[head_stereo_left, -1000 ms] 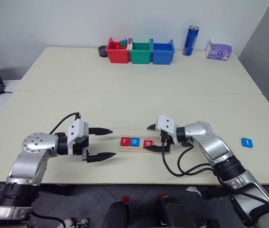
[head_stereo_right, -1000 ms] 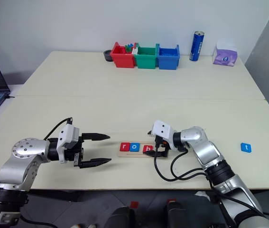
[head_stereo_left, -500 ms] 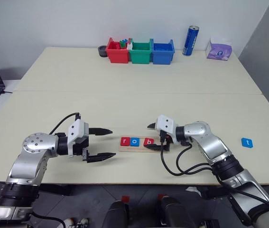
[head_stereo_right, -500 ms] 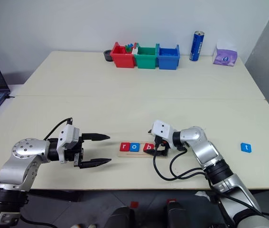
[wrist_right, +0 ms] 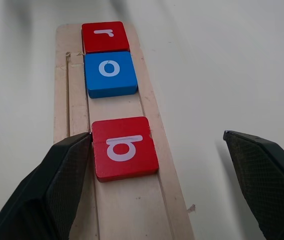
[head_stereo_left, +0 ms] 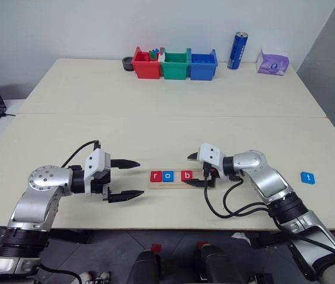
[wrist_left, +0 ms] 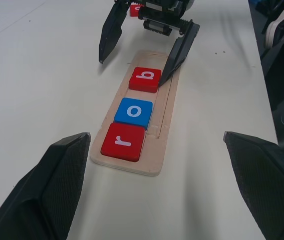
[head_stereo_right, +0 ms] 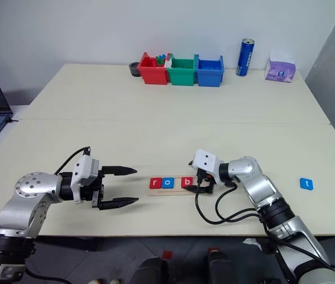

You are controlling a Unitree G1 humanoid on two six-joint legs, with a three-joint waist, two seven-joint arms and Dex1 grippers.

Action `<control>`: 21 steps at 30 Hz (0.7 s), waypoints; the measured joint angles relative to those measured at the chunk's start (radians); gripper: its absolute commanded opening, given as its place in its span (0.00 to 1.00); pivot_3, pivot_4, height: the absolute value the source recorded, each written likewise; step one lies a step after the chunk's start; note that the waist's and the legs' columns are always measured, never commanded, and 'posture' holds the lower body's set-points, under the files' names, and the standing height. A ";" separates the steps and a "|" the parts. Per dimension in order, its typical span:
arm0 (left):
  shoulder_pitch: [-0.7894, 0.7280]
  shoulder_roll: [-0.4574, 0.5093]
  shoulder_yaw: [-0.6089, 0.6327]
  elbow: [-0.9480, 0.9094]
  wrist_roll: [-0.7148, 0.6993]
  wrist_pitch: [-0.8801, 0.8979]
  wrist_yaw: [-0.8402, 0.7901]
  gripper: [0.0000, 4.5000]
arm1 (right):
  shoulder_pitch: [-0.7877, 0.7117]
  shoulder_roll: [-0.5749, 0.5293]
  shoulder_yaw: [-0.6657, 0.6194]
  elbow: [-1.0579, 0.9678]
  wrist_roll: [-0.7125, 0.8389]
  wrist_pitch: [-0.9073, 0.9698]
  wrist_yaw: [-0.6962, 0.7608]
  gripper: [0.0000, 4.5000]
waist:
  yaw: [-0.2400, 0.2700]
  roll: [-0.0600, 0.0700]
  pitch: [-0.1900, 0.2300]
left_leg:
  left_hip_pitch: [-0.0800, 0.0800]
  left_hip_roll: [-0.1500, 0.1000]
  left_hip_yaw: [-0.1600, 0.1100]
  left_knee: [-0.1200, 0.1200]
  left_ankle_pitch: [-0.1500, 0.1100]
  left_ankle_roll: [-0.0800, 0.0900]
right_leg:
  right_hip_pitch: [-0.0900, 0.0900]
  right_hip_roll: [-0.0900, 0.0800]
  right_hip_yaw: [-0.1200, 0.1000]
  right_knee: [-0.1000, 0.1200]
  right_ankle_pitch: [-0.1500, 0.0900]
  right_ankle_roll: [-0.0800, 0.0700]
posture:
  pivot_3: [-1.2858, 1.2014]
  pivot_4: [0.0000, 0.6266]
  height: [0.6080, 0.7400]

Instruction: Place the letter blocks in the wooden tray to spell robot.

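1. Near table front edge: wooden tray (head_stereo_left: 179, 179) holding r (head_stereo_left: 155, 176), o (head_stereo_left: 167, 176), b (head_stereo_left: 186, 176).
2. Toward right edge: blue t tile (head_stereo_left: 307, 177), loose.
3. Right end effector (head_stereo_left: 197, 170) open, one finger touching b.
4. Left end effector (head_stereo_left: 133, 178) open, empty.

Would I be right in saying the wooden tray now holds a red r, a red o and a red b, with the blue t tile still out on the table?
Not quite: the o tile is blue, not red, as the right wrist view shows. The rest stands: the wooden tray holds a red r tile and a red b tile, and the blue t tile still lies on the table.
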 measured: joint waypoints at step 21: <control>-0.124 -0.277 -0.156 -0.241 -0.011 0.207 0.287 1.00 | 0.300 -0.154 -0.477 -0.583 0.203 0.698 -0.329 0.99 | 0.006 0.000 0.000 | -0.006 -0.003 -0.005 0.002 0.000 0.000 | -0.001 -0.002 0.001 0.000 -0.002 0.004 | 0.52 0.24 1.00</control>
